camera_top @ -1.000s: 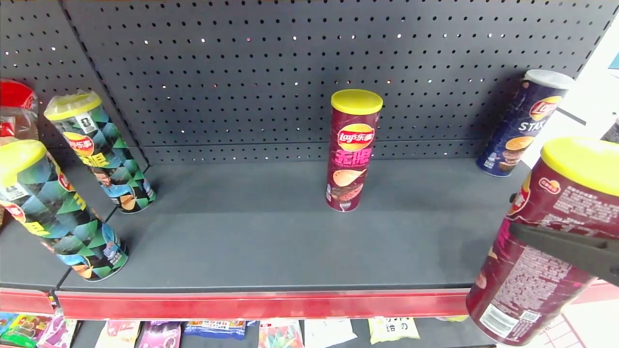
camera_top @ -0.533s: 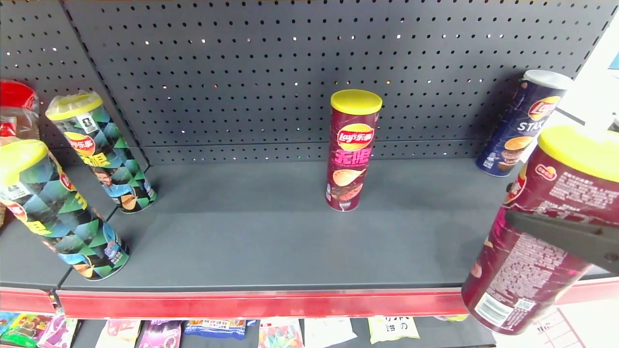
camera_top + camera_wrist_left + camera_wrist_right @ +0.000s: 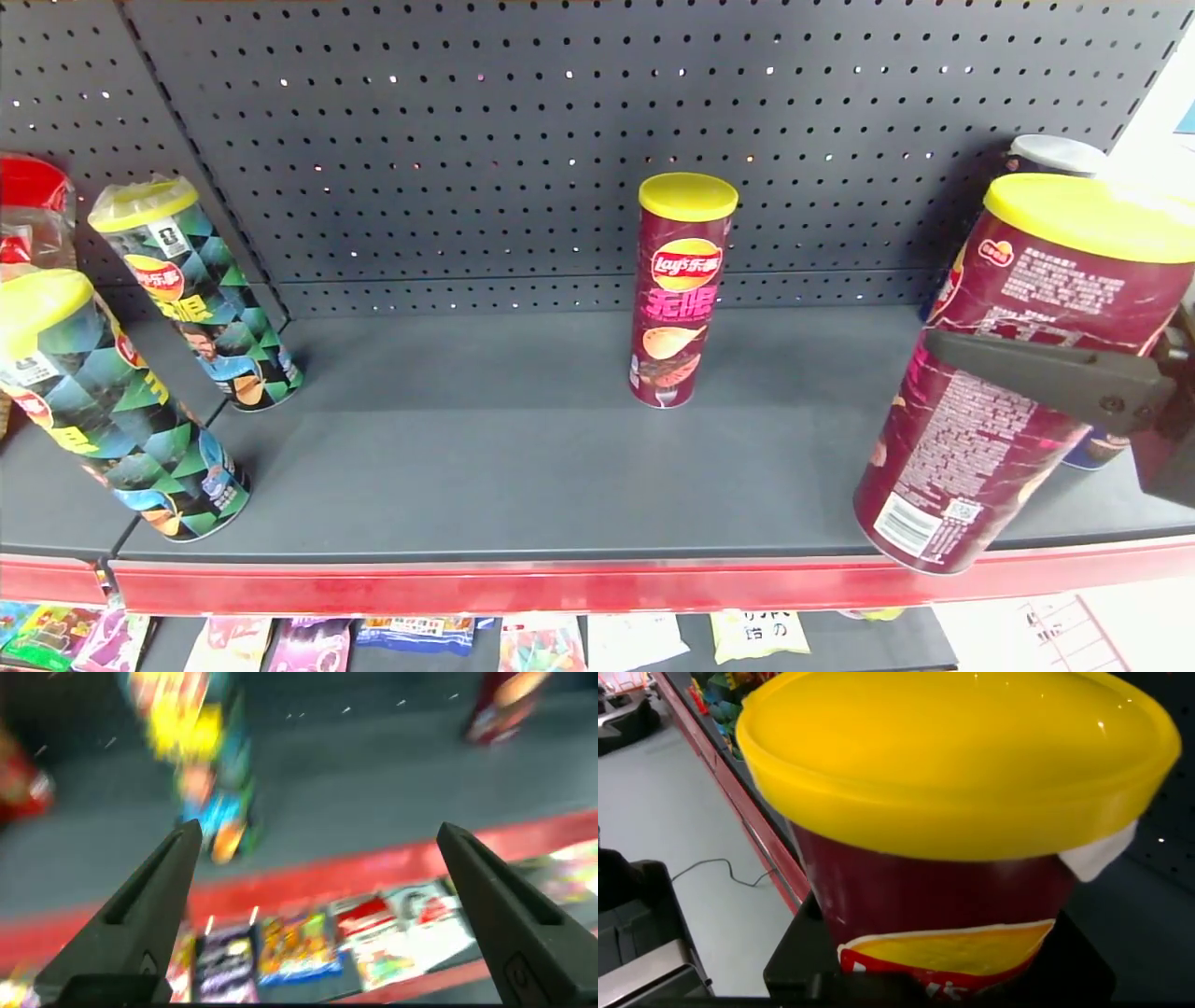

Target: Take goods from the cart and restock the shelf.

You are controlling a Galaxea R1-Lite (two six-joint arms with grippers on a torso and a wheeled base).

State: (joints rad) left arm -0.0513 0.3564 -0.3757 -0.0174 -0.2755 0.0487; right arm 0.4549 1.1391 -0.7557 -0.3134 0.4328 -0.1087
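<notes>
Head view gives you two green-patterned cans (image 3: 121,411) at the left of the shelf (image 3: 523,467), a maroon can (image 3: 679,294) upright mid-shelf, and at right your right gripper (image 3: 1022,373) clamped on a tilted yellow-lidded can (image 3: 971,467) by the red front edge (image 3: 504,588). On your left gripper (image 3: 320,833) the jaws stand wide apart.

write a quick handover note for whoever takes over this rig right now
Left gripper: jaws open, empty, in front of the shelf.
Right gripper: jaws shut on a dark red can, held tilted at the shelf's right end near the front edge, not set down.
Done: a matching red can stands upright mid-shelf.
Left: stand the held can upright on the shelf, probably in the open space beside the standing one, release it, then carry on restocking.
</notes>
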